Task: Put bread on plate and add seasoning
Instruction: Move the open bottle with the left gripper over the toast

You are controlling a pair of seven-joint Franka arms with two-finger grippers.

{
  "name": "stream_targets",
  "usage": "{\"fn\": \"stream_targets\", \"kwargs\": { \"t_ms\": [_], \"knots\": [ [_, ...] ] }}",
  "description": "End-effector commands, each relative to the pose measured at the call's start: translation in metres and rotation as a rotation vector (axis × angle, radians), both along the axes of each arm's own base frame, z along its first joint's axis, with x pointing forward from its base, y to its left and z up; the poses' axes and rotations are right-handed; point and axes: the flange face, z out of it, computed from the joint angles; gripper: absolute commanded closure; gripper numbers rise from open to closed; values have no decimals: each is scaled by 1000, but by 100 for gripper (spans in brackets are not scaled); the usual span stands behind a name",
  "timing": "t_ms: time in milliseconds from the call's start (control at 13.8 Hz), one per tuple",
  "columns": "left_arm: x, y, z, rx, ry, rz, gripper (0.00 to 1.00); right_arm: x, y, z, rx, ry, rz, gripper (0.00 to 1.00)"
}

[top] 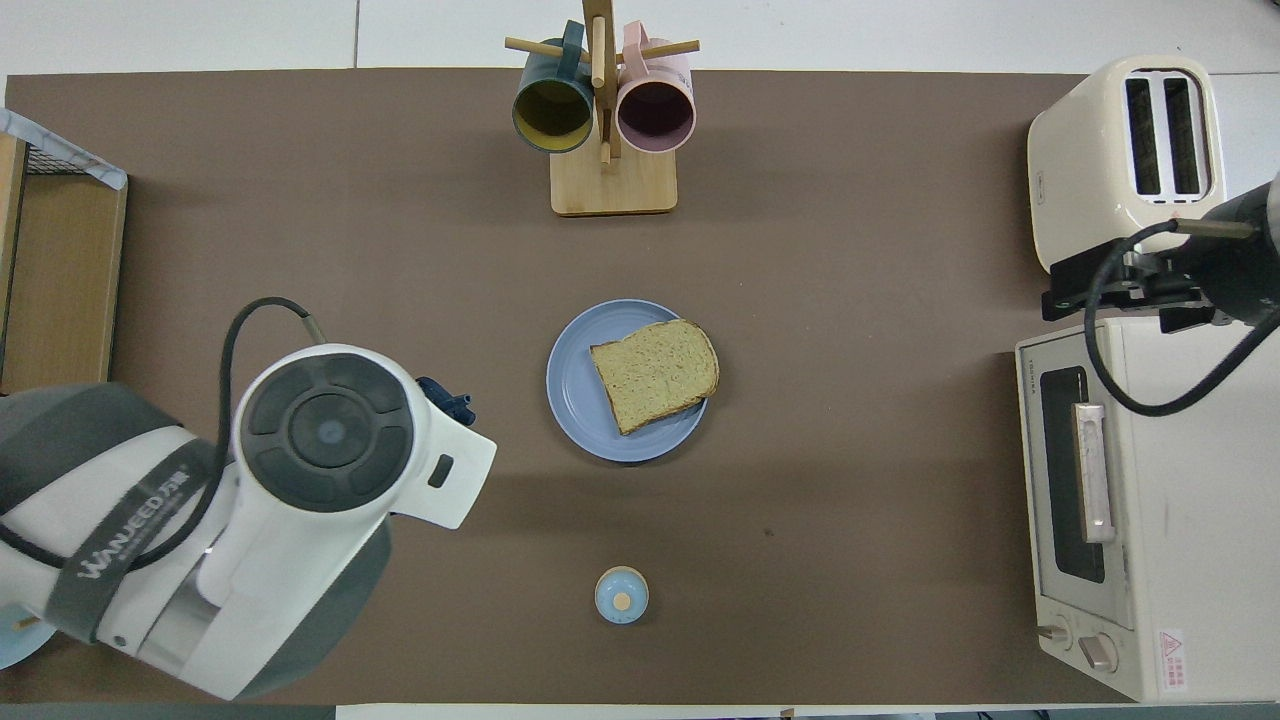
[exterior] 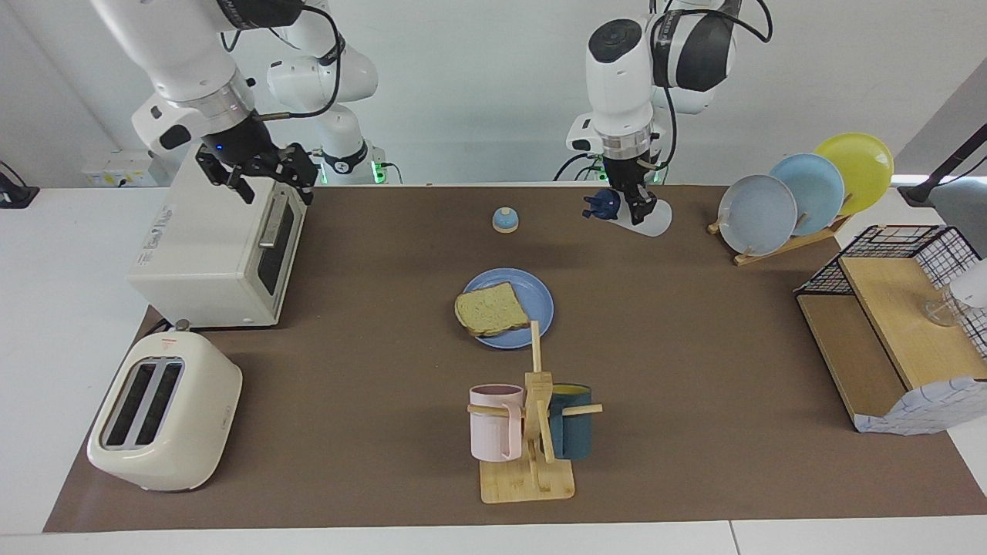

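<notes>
- Bread (exterior: 491, 309) lies on the blue plate (exterior: 537, 297) at the counter's (exterior: 694, 347) middle, its crust overhanging the rim toward the right arm's end.
- Oven (exterior: 220, 235), the biggest thing here, sits at the right arm's end; the right hand (exterior: 258, 171) hovers over its top with fingers spread wide, holding nothing.
- Left hand (exterior: 634, 202) is clamped on the seasoning (exterior: 644, 220), tilted with its navy cap (exterior: 605, 204) sideways, above the counter's left part.
- Bell (exterior: 505, 220) stands nearer the robots than the plate.
</notes>
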Motion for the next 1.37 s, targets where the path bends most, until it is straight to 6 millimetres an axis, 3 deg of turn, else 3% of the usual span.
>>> {"fn": "stream_targets", "kwargs": {
  "t_ms": [0, 145, 289, 434, 578, 867, 1084, 1301],
  "knots": [
    [9, -54, -23, 194, 2, 10, 100, 0, 9, -10, -34, 13, 33, 0],
    [7, -72, -32, 251, -3, -11, 100, 0, 5, -12, -31, 21, 21, 0],
    [-1, -105, -58, 401, -6, -70, 100, 3, 1, -16, -33, 8, 48, 0],
    [9, -131, -90, 523, 4, -61, 100, 7, -10, -19, -48, 8, 62, 0],
    [6, -159, -112, 615, -25, -97, 100, 8, -15, -21, -50, 8, 83, 0],
    [8, -164, -116, 716, -47, -80, 100, 9, -18, -22, -60, 7, 114, 0],
    [30, -189, -174, 904, -48, -17, 100, 0, -33, -25, -53, 47, 134, 0],
    [42, -199, -189, 1037, -195, -44, 100, 6, -34, -23, -58, 8, 117, 0]
  ]
}}
